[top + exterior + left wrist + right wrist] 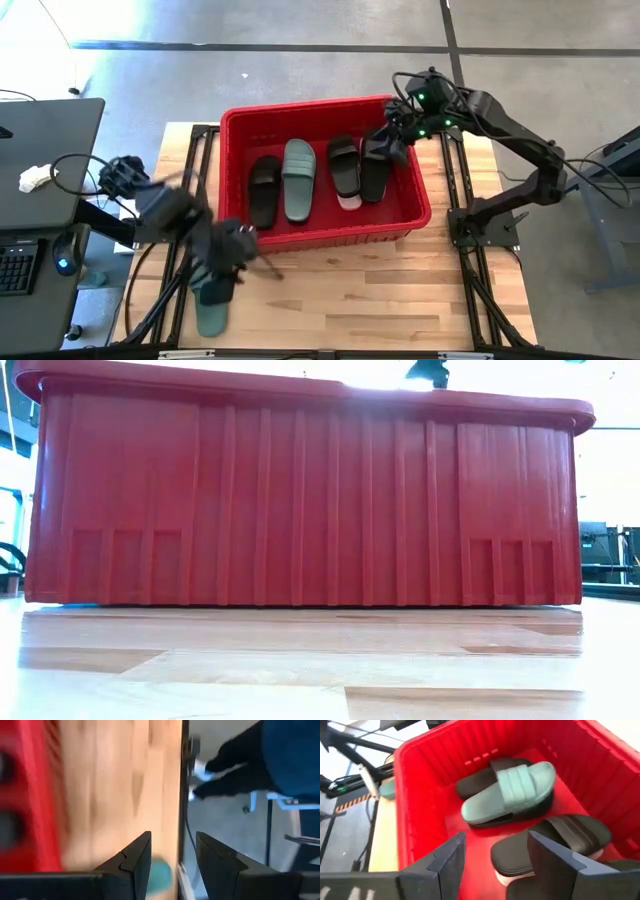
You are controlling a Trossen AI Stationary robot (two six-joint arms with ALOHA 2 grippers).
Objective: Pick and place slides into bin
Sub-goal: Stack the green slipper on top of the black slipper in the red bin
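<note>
The red bin [340, 235] stands at the table's far middle and fills the low view [300, 500]. In it lie a black slide [265, 190], a sage green slide [298, 180], a black slide [345, 165] on top of a pale pink one [350, 202], and another black slide [375, 170]. A second green slide [212, 305] lies flat on the table near the left front. My left gripper [228, 252] is open just beyond that slide's far end, which shows as a green patch [161, 870] in its wrist view. My right gripper [495, 850] is open and empty above the bin's right part [385, 150].
A dark desk with a keyboard [18, 268] and a mouse stands left of the table. A person in dark clothes [280, 755] is beyond the table's edge. Bare wood [380, 290] lies between the bin and the table's near edge.
</note>
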